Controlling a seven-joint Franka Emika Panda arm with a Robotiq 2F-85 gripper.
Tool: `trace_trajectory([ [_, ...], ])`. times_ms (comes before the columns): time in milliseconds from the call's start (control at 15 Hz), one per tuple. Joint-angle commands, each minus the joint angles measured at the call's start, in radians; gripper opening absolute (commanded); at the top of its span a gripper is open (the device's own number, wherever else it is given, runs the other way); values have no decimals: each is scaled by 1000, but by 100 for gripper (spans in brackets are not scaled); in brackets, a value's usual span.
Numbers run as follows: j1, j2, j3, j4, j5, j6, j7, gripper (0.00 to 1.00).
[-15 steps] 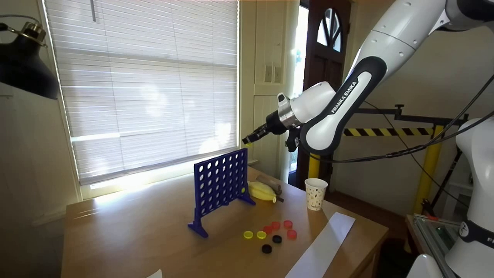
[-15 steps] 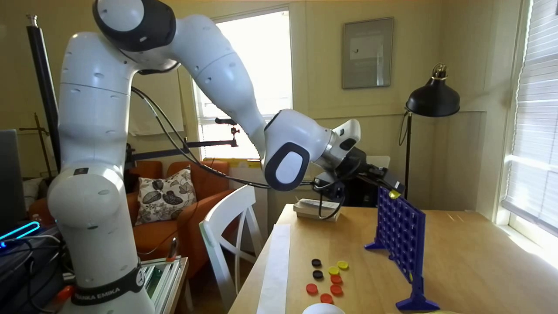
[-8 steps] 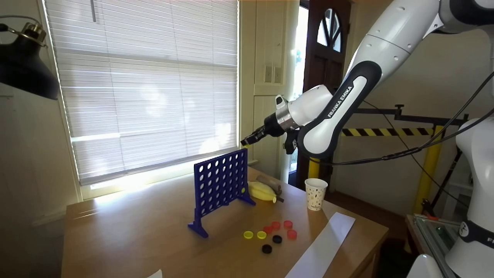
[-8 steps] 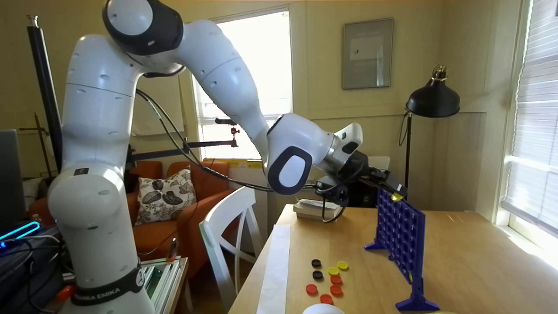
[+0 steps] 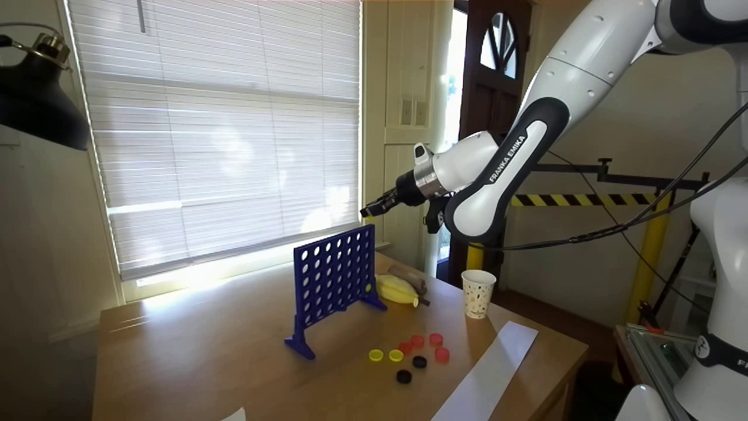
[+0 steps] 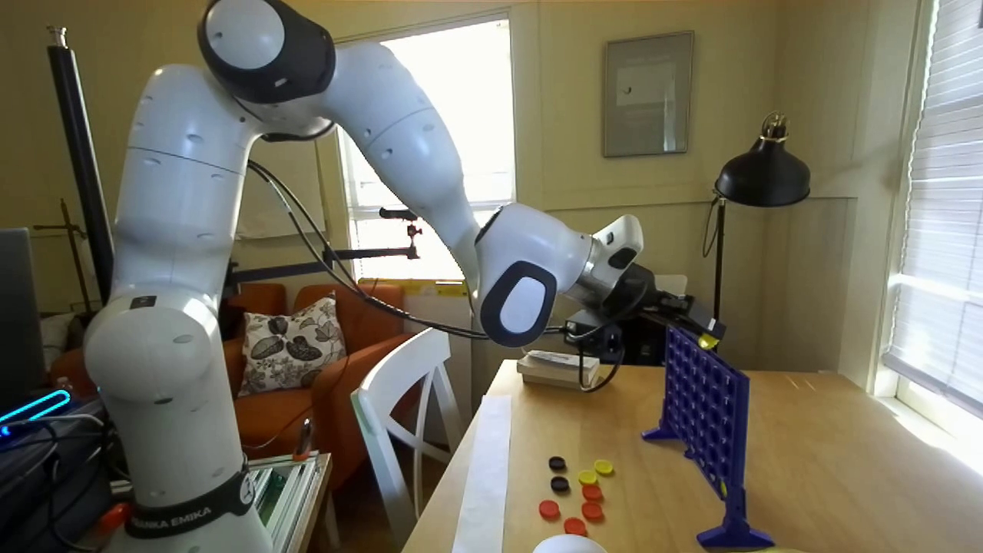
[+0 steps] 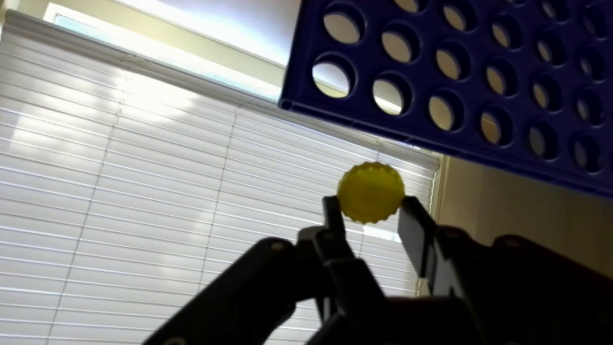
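The gripper [image 7: 370,203] pinches a yellow disc [image 7: 371,188] by opposite sides of its edge, just above the top of the blue rack [image 6: 705,411] and apart from it. Whether the disc hangs squarely over that top or slightly to one side is hard to judge from these angles. With so little of it gripped, the disc could twist or pop loose if it knocks the rack's upper edge; a tilted or off-line approach would be the likely cause. The rack stands upright on feet, so a firm sideways push could slide or tip it, and it is the nearest obstacle to the gripper. Another disc [image 5: 368,288] sits low in the rack, towards the end where a banana-shaped thing [image 5: 397,289] and a brown thing [image 5: 412,278] lie beside it. On the table [image 5: 193,362], on the rack's side towards the arm [image 6: 407,138], two loose yellow discs [image 5: 376,355] lie nearest, then red discs [image 5: 436,339] and black discs [image 5: 404,377]. Beyond them from the rack lies a paper strip [image 5: 488,371], and a cup [image 5: 478,292] stands on that same side.
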Motion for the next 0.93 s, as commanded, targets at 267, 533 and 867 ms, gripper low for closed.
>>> trace_trajectory([
  [267,-183,42,184,47,6,54,-61,10],
  [533,-279,53,270,65,-10,56,-75,10],
  [867,-326,67,317,78,-16,56,-83,10],
])
